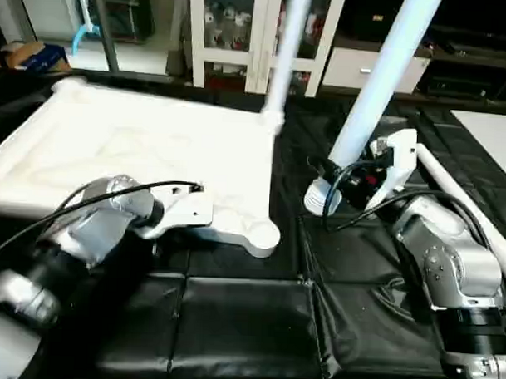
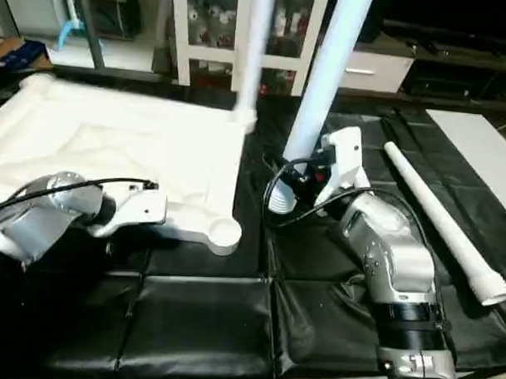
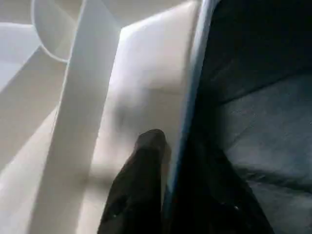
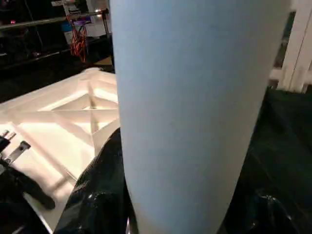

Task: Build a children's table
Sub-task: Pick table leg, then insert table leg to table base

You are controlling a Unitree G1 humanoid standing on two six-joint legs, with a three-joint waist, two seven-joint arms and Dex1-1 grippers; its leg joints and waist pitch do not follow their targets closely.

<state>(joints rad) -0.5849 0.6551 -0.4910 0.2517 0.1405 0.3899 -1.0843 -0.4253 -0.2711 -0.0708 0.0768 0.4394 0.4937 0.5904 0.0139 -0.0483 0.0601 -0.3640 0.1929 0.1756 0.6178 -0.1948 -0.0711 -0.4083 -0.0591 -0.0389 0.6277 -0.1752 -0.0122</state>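
The right gripper (image 1: 353,186) has its two black fingers pinched around the long white tapered tubular leg (image 1: 382,73) near its lower end, lifted clear of the black padded mat (image 1: 240,322). The left gripper (image 3: 168,161) straddles the rim of the white plastic square top (image 1: 138,152): one black finger (image 3: 139,190) lies on the inner wall, the other outside it, narrowed about the edge, though I cannot tell if they truly clamp it.

To do this step well, I reckon the left should steady the top firmly while the right carries the leg's threaded end over the open round corner socket (image 1: 260,235), stands it upright, then turns it in without cross-threading.

The held leg's long axis runs steeply upward, leaning away and toward the robot's right, thick end down. The top lies ribbed side up on the mat. Another white leg (image 1: 283,49) stands upright in the far corner; a third (image 2: 443,221) lies flat on the mat at the robot's right.
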